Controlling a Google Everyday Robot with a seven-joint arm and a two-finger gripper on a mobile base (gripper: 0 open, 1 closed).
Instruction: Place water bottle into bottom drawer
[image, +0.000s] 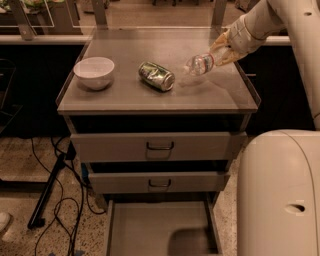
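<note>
Camera view: one high, downward look at a grey three-drawer cabinet, with the robot on the right.

Claw: the claw (223, 50) sits over the back right part of the tabletop (125, 97), at the end of a pale arm (280, 20) that reaches in from the upper right corner. Its yellowish fingers (220, 42) are closed on either side of the bottle's base end, gripping it.

Water bottle: the water bottle (200, 64) is held at a slant in the claw, neck pointing down and left towards the can. Its neck end hangs low over the tabletop, with a faint shadow beneath; whether it touches the surface cannot be told.

Bottom drawer: the bottom drawer (150, 225) is pulled out at the foot of the cabinet, its flat grey floor showing. The bottle is well above it, up at tabletop level.

Green can: a dented green can (156, 76) lies on its side near the tabletop's middle, just left of the bottle's neck and apart from it.

Bowl: a white bowl (94, 72) stands upright on the left side of the tabletop, well apart from the can.

Upper drawers: the top drawer (115, 146) and the middle drawer (120, 182) each carry a dark bar handle.

Robot: the robot's pale, rounded body (280, 200) fills the lower right.

Floor: dark cables (60, 210) trail across the speckled floor (20, 165) left of the cabinet.
</note>
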